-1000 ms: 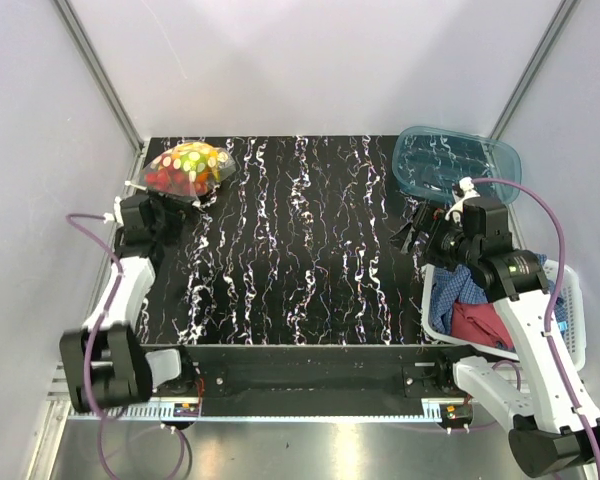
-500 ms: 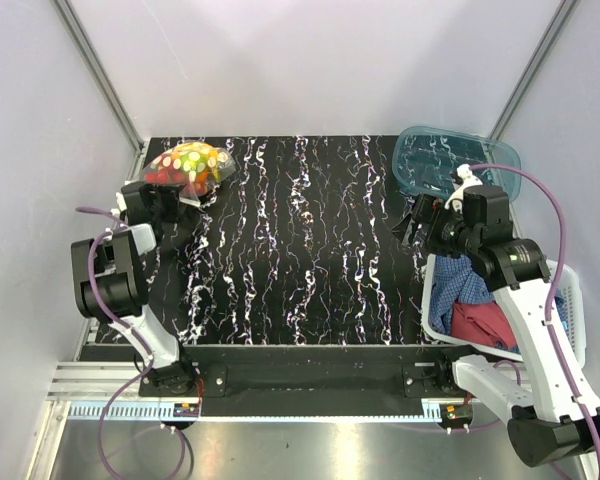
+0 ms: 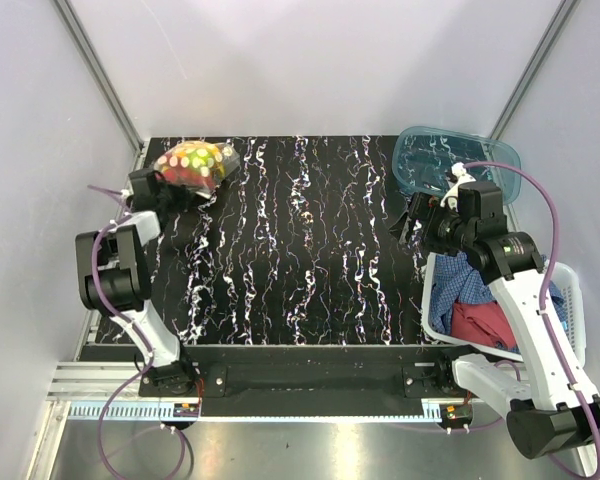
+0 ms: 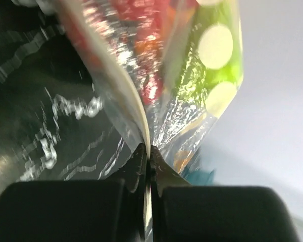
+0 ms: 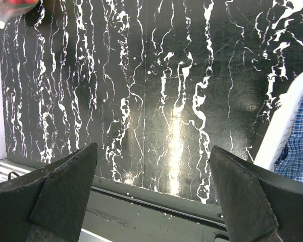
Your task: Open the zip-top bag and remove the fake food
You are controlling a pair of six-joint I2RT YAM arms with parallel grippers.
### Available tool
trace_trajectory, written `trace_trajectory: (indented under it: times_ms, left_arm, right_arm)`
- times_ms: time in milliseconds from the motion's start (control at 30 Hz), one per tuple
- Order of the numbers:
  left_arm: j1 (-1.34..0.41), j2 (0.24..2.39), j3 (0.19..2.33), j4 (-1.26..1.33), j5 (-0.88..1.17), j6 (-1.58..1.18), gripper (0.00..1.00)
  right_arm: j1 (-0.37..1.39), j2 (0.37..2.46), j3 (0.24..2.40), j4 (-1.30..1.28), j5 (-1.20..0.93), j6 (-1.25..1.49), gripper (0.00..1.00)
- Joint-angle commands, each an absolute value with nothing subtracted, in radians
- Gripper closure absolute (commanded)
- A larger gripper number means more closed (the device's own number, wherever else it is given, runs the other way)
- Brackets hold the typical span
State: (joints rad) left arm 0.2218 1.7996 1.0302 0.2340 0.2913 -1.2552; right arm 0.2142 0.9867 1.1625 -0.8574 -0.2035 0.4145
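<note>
The zip-top bag [image 3: 192, 164] lies at the table's far left corner, clear plastic with pale dots. Inside it shows the fake food [image 3: 185, 172], red, orange and green pieces. My left gripper [image 3: 166, 188] sits at the bag's near-left edge, shut on a fold of the plastic. In the left wrist view the gripper [image 4: 147, 154] pinches the bag's [image 4: 192, 96] pale edge strip, and a green fruit [image 4: 224, 70] and a red one [image 4: 141, 20] show through the film. My right gripper [image 3: 405, 222] hovers open over the table's right side, and in the right wrist view the gripper [image 5: 152, 147] holds nothing.
A teal translucent tray [image 3: 460, 165] stands at the far right corner, just behind my right wrist. A white slatted basket [image 3: 570, 300] with a blue cloth [image 3: 460, 285] and a red cloth [image 3: 480, 325] sits at the right edge; its rim [image 5: 288, 116] is beside my right gripper.
My left gripper moved forward to the bag and closed on its edge. The bag shifted slightly. My right arm swung a little toward the far side, still open.
</note>
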Motion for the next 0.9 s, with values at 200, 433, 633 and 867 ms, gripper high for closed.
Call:
trace_trajectory:
  times_ms: [200, 433, 633, 867]
  left_arm:
    - [-0.220, 1.539, 0.890, 0.046, 0.275, -1.195, 1.00]
    - [-0.540, 1.538, 0.854, 0.077, 0.193, -1.364, 0.80]
    - [-0.650, 1.608, 1.077, -0.053, 0.322, -1.208, 0.29]
    - [-0.528, 1.378, 1.118, -0.458, 0.258, -0.785, 0.20]
  right_arm:
    - [0.219, 1.003, 1.098, -0.801, -0.319, 0.382, 0.00]
    - [0.219, 0.962, 1.085, -0.831, -0.350, 0.402, 0.00]
    - [0.218, 0.969, 1.060, -0.838, -0.337, 0.388, 0.00]
    - [0.218, 0.974, 1.054, -0.833, -0.388, 0.402, 0.00]
